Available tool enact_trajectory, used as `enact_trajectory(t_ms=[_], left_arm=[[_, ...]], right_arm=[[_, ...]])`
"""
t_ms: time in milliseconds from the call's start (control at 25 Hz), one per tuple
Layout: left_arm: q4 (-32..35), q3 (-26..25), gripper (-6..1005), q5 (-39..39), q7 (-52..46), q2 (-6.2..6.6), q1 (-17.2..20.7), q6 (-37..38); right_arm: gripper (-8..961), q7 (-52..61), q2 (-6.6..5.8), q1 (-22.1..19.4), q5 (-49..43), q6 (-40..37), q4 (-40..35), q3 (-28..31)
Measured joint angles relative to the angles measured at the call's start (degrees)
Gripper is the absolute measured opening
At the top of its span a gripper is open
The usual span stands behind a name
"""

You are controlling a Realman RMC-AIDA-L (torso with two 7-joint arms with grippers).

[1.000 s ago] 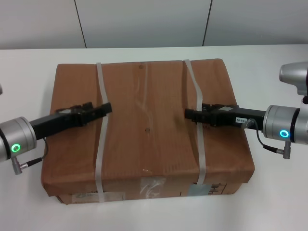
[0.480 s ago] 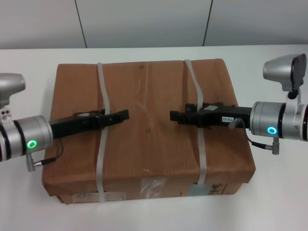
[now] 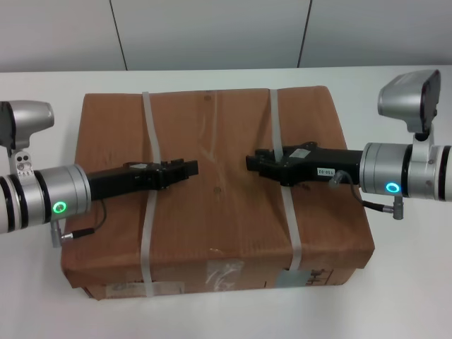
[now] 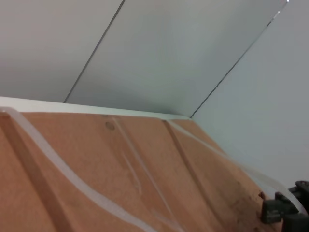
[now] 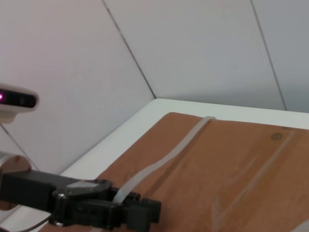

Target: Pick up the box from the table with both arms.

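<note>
The box (image 3: pixel 219 212), a flat brown carton, lies on the white table (image 3: pixel 395 296), bound by a left strap (image 3: pixel 147 240) and a right strap (image 3: pixel 293 233). My left gripper (image 3: pixel 192 168) reaches over the box top from the left and crosses the left strap. My right gripper (image 3: pixel 250 162) reaches in from the right and crosses the right strap. The two tips point at each other near the box's middle, a short gap apart. In the right wrist view the left strap rises to the left gripper (image 5: pixel 145 210). The left wrist view shows the box top (image 4: pixel 96 183) and the right gripper (image 4: pixel 285 212).
A grey panelled wall (image 3: pixel 212 32) stands just behind the table's far edge. White tabletop shows on all sides of the box. Clear tape (image 3: pixel 222 272) and a grey label (image 3: pixel 289 279) are on the box's near side.
Both grippers have moved inward over the box top, past the straps, towards each other. The box has not moved.
</note>
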Motion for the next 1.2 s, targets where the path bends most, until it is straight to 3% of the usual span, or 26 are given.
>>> enact_trajectory(t_ms=[240, 360, 600, 1200], left_arm=[[0.0, 0.0, 365, -0.3, 0.6, 0.1, 0.0, 0.3], [-0.1, 0.0, 162, -0.3, 0.8, 0.11, 0.0, 0.8], [-0.3, 0.0, 86, -0.4, 1.2, 0.19, 0.0, 1.6], [-2.5, 0.0, 85, -0.4, 3.2, 0.48, 0.0, 7.1]], right_arm=[[272, -2.5, 0.03, -0.5, 2.1, -0.5, 0.5, 0.0], [217, -3.4, 0.02, -0.7, 3.1, -0.5, 0.7, 0.0], [151, -3.8, 0.01, -0.8, 3.5, -0.6, 0.7, 0.0], [23, -9.1, 0.0, -3.2, 9.4, -3.5, 1.4, 0.1]])
